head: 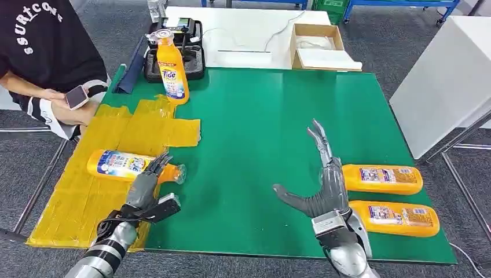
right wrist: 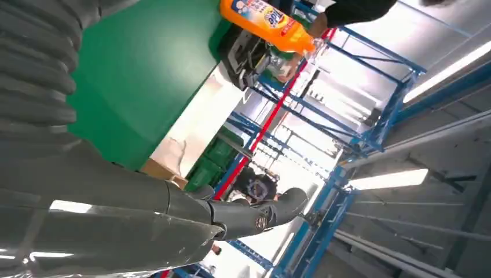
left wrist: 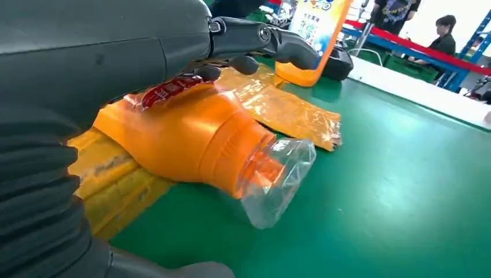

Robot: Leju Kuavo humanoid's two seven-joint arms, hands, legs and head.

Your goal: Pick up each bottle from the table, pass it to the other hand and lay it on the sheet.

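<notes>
My left hand (head: 147, 182) lies over the orange plastic detergent bottle (head: 124, 165), which rests on its side on the crinkled yellow plastic sheet (head: 87, 197), clear cap poking onto the green table mat (head: 260, 127); whether my fingers (left wrist: 255, 37) actually clasp it, I cannot tell. My right hand (head: 321, 185) hovers empty, fingers spread, beside two more lying orange bottles (head: 388, 197). Another orange bottle (head: 172, 68) stands upright at the sheet's far end.

Left hand (left wrist: 116, 52) rests over an orange bottle (left wrist: 191, 139) lying on its side, dark fingers (left wrist: 260, 40) arched above its shoulder. Clear cap (left wrist: 278, 179) juts onto the green table (left wrist: 394, 191). Bottle body lies on the yellow sheet (left wrist: 284, 110). A second bottle (left wrist: 315, 35) stands upright beyond.
</notes>
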